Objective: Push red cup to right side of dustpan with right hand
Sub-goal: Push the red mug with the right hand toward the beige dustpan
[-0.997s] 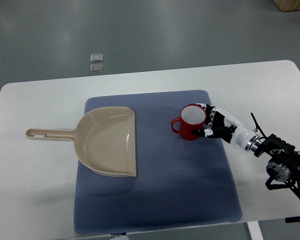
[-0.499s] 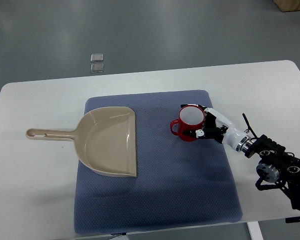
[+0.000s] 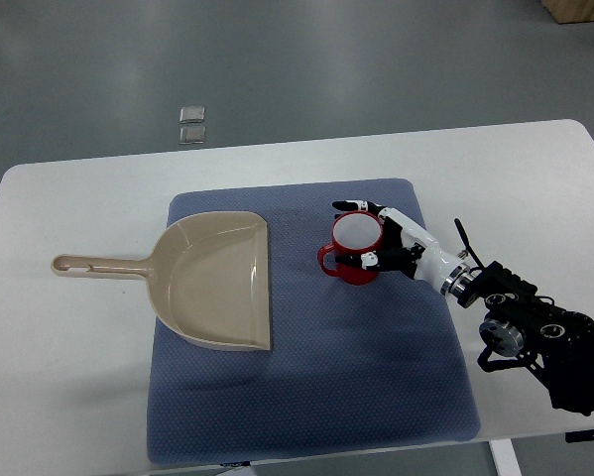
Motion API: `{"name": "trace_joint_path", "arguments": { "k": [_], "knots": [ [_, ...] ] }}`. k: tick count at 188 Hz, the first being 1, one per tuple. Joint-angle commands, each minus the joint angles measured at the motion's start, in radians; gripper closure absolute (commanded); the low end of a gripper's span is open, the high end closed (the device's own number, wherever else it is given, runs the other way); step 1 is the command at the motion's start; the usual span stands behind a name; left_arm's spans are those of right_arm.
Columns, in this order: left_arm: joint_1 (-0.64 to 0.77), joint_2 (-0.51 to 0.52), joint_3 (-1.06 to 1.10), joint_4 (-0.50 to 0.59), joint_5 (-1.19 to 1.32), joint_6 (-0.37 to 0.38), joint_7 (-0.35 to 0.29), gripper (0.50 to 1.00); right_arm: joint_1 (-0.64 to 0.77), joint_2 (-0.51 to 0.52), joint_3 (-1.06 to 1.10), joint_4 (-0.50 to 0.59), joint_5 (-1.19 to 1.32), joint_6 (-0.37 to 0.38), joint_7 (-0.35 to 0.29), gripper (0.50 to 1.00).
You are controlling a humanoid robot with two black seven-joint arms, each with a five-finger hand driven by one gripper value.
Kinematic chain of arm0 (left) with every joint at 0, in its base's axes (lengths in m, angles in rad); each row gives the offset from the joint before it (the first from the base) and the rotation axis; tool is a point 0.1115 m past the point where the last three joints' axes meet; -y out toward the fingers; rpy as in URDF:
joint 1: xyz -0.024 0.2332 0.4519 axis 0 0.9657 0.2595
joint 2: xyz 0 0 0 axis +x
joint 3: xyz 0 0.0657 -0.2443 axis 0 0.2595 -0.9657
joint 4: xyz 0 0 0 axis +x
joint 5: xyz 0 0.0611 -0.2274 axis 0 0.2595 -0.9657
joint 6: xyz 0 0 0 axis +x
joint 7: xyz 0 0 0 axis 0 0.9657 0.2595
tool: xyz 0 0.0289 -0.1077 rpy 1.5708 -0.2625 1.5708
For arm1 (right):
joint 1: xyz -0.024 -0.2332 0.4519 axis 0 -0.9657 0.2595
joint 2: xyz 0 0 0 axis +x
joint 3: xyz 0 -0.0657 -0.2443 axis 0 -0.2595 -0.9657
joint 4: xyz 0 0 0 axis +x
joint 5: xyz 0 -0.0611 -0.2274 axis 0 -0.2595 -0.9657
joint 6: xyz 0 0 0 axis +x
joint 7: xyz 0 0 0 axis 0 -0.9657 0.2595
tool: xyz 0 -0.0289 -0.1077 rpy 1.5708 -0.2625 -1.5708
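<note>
White table runs edge to edge; bare top at the far left, along the back, and at the right. Blue mat covers the middle, its front edge close to the table's front edge. Large free area of mat in front of and below the objects.

Beige dustpan sits on the mat's left part, handle pointing left off the mat onto bare table, hanging hole at the handle tip. Open mouth faces right, straight lip edge running front to back. Pan is empty.

A strip of bare mat lies between the dustpan lip and the red cup; they are near but apart. Cup stands upright on the mat, right of the dustpan, toward the back half of the mat. Its handle points left toward the dustpan. Inside looks pale and empty.

Right hand is against the cup's right side, fingers curving around the back rim and another finger at the front side, cupping it loosely. Whether it truly grips or only presses the cup, cannot tell for sure; contact is clear. Arm enters from the lower right, over the mat's right edge and bare table.

Two small grey squares lie on the floor beyond the table's back edge.

Left hand not visible.
</note>
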Motion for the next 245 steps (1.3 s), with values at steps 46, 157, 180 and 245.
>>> {"name": "trace_joint_path", "arguments": {
  "k": [46,157,180,245],
  "knots": [
    [0.001,0.000,0.000,0.000,0.000,0.000,0.000,0.500,0.003,0.053,-0.044,0.002,0.000,-0.037,0.000,0.572],
    [0.001,0.000,-0.002,0.000,0.000,0.000,0.000,0.500,0.025,0.126,-0.080,0.005,0.000,-0.055,0.000,0.572],
    [0.001,0.000,-0.002,0.000,0.000,0.000,0.000,0.500,0.023,0.126,-0.096,0.009,0.000,-0.075,0.000,0.572],
    [0.001,0.000,-0.002,0.000,0.000,0.000,0.000,0.500,0.023,0.126,-0.103,0.016,0.003,-0.081,0.000,0.572]
  ]
}}
